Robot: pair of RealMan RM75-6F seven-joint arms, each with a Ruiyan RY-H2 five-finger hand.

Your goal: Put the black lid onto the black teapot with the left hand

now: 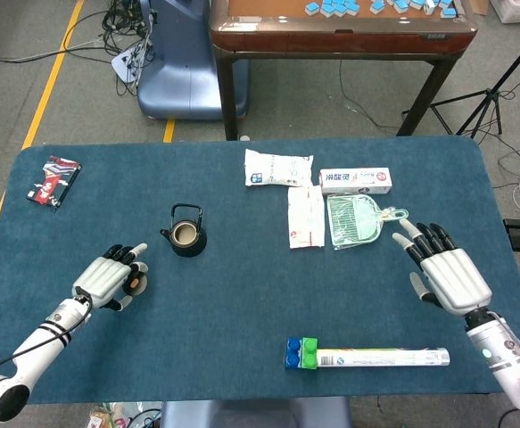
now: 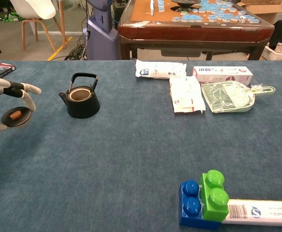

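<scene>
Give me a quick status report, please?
Left hand holds black lid, lifted. Right hand open, idle. Black teapot uncovered, handle upright; path clear.

Head view: looks steeply down from above the robot's side of the blue table [image 1: 242, 330], facing away from the robot, far enough to take in the whole tabletop and the floor beyond.
Chest view: set low and closer, looking across the table [image 2: 131, 159] towards the wooden table [image 2: 194, 29] behind.
Shared: the black teapot [image 1: 186, 231] [image 2: 81, 96], the left hand [image 1: 111, 277] [image 2: 7, 104], the blue and green blocks [image 1: 301, 353] [image 2: 203, 199], the packets at the far edge.
</scene>
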